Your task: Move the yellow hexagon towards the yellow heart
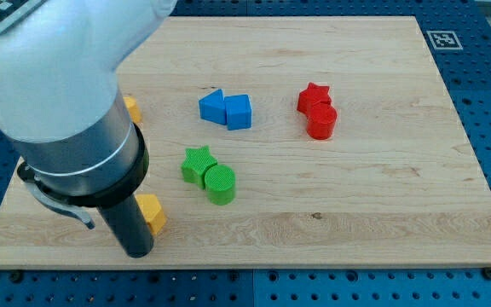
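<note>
A yellow block, which looks like the hexagon, lies near the board's lower left. The dark rod partly covers its left side. My tip rests on the board just below and left of this block, touching or nearly touching it. A second yellow block peeks out from behind the arm at the upper left. Only its right edge shows, so I cannot make out its shape.
A blue triangle and another blue block touch at the upper middle. A green star and a green cylinder touch at the centre. A red star and a red cylinder touch at the right. The wooden board ends close below my tip.
</note>
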Action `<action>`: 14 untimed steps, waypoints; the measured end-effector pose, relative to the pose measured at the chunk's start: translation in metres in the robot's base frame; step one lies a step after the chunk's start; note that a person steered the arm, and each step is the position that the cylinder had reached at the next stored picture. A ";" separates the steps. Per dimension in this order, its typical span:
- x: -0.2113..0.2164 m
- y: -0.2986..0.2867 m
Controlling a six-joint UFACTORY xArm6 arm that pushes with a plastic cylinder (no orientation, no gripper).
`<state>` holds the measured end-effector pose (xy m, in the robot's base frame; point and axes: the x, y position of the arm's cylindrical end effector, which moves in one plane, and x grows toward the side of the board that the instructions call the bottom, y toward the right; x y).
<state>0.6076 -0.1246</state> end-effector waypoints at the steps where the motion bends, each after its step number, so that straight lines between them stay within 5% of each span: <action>1: -0.009 0.000; 14: -0.025 0.019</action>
<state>0.5829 -0.1059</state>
